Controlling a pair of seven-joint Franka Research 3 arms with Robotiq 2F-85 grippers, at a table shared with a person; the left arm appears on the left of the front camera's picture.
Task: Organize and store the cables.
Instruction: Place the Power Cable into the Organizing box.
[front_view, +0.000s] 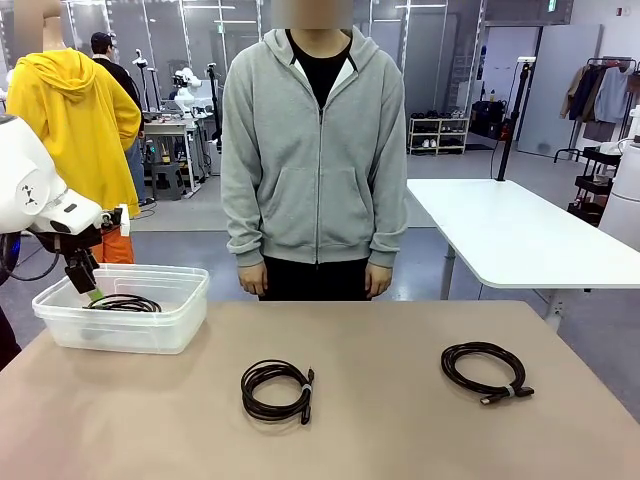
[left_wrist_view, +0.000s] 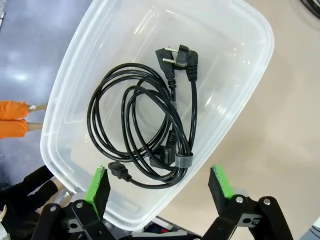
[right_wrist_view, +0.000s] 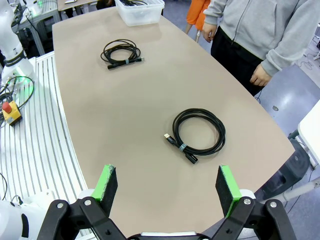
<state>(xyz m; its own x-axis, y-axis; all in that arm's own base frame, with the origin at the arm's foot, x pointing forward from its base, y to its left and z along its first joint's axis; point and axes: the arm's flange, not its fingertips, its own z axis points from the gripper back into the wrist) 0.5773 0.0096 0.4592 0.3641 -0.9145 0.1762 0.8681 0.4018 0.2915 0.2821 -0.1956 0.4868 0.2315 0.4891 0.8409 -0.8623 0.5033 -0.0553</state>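
Storage stands half done: two power cables lie coiled in the clear plastic bin (front_view: 150, 335), with the left claw (left_wrist_view: 159, 172) spread wide and empty above it. The middle coil (front_view: 277, 390) and right coil (front_view: 485, 370) wait on the worktop (front_view: 400, 440), the right claw (right_wrist_view: 166, 170) wide and empty overhead. The person (front_view: 315, 150) stands at the far edge; nothing blocks either coil.

The left arm (front_view: 30, 190), at nine o'clock in the front view, has glossy white, rounded casings, and a dark cable (front_view: 8, 252) hangs beside it. The left tool (left_wrist_view: 160, 181) is matte black, with two angular fingers faced with bright green pads (left_wrist_view: 97, 182) and small silver screws (left_wrist_view: 236, 199) at the link joints. The right tool (right_wrist_view: 167, 182) is built the same way, with black links, green pads and round silver pivots. At twelve o'clock the person (front_view: 315, 200) wears a grey zip hoodie with a front pocket, long ribbed-cuff sleeves (front_view: 240, 180), a black shirt and black trousers.
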